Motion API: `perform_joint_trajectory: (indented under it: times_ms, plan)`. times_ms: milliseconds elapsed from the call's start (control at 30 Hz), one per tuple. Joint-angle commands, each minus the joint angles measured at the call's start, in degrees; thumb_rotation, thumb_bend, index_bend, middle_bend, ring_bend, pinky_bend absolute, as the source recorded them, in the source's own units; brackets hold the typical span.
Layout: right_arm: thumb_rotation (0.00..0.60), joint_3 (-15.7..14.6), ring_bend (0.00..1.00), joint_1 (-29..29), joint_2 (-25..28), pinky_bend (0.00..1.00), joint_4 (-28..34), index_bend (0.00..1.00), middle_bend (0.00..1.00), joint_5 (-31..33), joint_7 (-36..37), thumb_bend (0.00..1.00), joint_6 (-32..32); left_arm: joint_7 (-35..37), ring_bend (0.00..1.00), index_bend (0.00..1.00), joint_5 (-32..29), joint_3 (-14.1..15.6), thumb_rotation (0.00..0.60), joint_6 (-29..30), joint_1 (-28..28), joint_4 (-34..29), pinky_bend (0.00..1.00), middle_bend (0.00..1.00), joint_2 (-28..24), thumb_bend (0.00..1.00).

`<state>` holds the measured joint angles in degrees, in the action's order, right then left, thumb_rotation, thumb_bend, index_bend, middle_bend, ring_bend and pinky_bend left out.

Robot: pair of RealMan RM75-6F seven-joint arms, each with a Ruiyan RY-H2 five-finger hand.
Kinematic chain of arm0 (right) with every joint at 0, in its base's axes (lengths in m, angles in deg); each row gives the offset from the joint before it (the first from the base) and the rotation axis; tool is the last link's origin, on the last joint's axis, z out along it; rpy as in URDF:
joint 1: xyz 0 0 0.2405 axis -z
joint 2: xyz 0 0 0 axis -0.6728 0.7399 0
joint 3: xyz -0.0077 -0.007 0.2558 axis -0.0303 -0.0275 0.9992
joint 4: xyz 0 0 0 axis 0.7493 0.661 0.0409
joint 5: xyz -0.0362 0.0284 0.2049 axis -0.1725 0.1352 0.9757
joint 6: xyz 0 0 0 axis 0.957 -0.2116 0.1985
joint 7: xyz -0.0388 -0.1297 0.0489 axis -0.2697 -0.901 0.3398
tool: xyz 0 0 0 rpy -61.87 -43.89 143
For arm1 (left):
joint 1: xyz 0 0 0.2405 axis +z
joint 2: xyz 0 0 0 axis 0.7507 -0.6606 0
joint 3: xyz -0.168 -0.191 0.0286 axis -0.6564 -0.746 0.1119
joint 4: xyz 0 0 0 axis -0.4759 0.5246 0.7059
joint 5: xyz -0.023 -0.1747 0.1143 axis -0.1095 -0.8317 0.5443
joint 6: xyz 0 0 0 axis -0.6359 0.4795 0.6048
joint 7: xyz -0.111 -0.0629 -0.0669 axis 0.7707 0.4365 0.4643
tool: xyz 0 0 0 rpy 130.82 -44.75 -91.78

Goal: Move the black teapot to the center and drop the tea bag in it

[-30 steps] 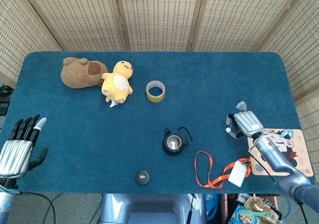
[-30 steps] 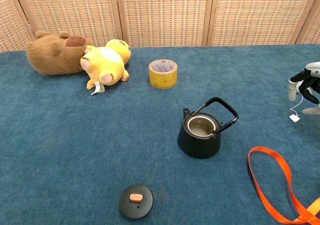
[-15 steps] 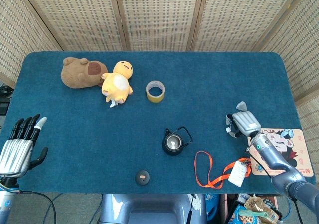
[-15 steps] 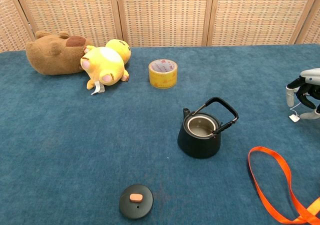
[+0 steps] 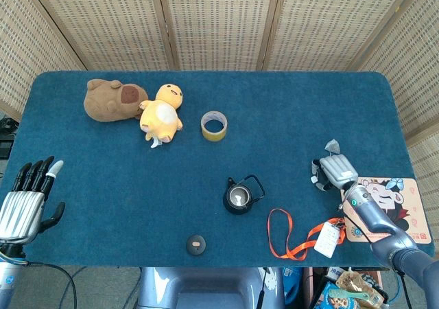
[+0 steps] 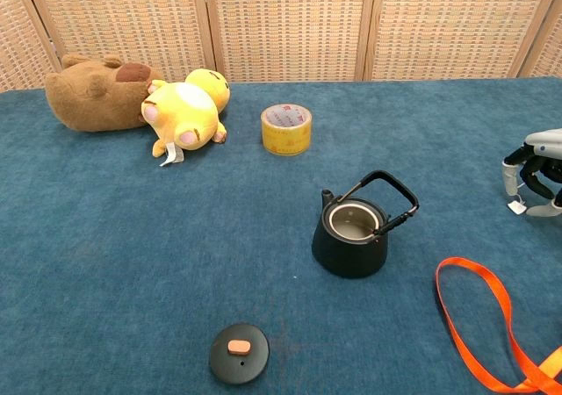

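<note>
The black teapot (image 5: 239,197) is shown upright near the middle of the blue surface (image 5: 103,185), slightly toward the near edge, with its handle (image 6: 384,193) raised and tilted to one side and its mouth uncovered. Its lid (image 6: 239,352), black with a small orange knob, is seen lying flat on the surface nearer the front edge, well apart from the pot. The right hand (image 6: 536,172) is held low over the right part of the surface, well apart from the teapot; its fingers are curled downward and a small white tea bag tag (image 6: 516,207) is seen lying on the surface just below them, on a thin string, and the tea bag does not yet appear to be grasped, although the bag itself cannot be made out clearly. The left hand (image 5: 26,199) is placed at the near left corner, fingers extended and apart, with nothing in it. A yellow tape roll (image 5: 214,126) is set beyond the teapot. A brown plush (image 5: 110,100) and a yellow plush (image 5: 162,112) are laid touching at the far left. An orange lanyard (image 5: 287,237) is looped near the front right.
</note>
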<state>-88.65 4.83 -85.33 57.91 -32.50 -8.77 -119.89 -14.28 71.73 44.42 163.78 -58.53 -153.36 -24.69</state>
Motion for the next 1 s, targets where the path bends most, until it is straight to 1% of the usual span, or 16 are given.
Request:
perform_joint_trajectory:
  times_ms: [33,1000]
  plan:
    - [0.6,-0.1,0.86,-0.1,-0.3,0.93,-0.4,0.51,0.78,0.0,0.0,0.41,0.2,0.1,0.0,0.0,0.1,0.0,0.6,0.0,0.1,0.0,0.0,0.0,-0.1,0.43]
    - [0.6,-0.5,0.86,-1.0,-2.2,0.93,-3.0,0.54,0.78,1.1,-0.2,0.43,2.2,1.4,0.0,0.0,-0.5,-0.8,0.6,-1.1,1.0,1.0,0.0,0.0,0.1,0.43]
